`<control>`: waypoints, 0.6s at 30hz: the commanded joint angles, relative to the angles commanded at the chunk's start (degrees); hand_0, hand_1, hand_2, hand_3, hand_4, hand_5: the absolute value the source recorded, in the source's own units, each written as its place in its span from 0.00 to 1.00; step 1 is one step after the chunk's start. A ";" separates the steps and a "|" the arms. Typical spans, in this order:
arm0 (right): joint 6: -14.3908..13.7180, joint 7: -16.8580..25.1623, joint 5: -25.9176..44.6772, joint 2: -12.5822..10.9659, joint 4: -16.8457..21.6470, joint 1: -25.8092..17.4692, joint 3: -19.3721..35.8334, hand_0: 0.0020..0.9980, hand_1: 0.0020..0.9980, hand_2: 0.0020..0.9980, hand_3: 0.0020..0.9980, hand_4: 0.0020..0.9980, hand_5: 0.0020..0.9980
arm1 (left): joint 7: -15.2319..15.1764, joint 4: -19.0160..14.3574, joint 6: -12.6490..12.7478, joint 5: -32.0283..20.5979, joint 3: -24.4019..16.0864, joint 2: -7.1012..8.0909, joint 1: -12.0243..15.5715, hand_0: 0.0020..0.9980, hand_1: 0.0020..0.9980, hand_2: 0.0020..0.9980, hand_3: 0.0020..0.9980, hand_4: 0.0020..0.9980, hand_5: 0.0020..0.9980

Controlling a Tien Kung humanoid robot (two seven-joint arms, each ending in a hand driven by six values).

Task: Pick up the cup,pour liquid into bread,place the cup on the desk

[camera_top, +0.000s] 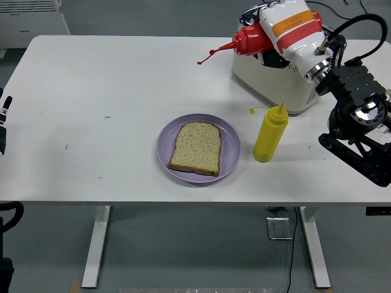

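Head view: right hand (287,27) clamped around red squeeze bottle (250,40), held tipped sideways in front of the toaster (287,85), nozzle pointing left, not yet over the bread (195,148) on the purple plate (229,149). Likely light, soft-walled plastic; grip mid-body, squeeze gently. Left hand (3,122) at left edge, fingers unclear.

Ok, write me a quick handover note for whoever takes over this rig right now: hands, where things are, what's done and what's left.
Right hand: shut on the red squeeze bottle, held tipped sideways above the table, nozzle pointing left, in front of the toaster.
Left hand: held still above the table's left edge, empty.
Bread lies on the purple plate; yellow bottle stands upright beside it, untouched.
Done: bottle picked up.
Left: bring the nozzle over the bread, pour, set the bottle down.
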 joint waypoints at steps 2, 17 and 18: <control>0.53 -0.39 0.00 0.33 -0.30 0.54 -2.92 0.01 0.04 0.22 0.36 0.71 0.09 | -0.02 0.01 0.00 -0.01 -0.04 -0.02 0.03 0.83 0.85 0.87 0.76 0.67 1.00; 1.37 -1.02 0.00 -0.74 -0.15 0.79 0.21 0.03 0.08 0.24 0.38 0.67 0.02 | -0.04 0.02 0.07 -0.03 -0.10 0.05 0.11 0.84 0.85 0.87 0.76 0.67 1.00; 1.56 -0.84 0.00 -0.59 -0.03 1.23 -1.12 0.03 0.08 0.24 0.38 0.67 0.02 | -0.04 0.02 0.04 -0.02 -0.08 0.02 0.12 0.84 0.85 0.87 0.76 0.67 1.00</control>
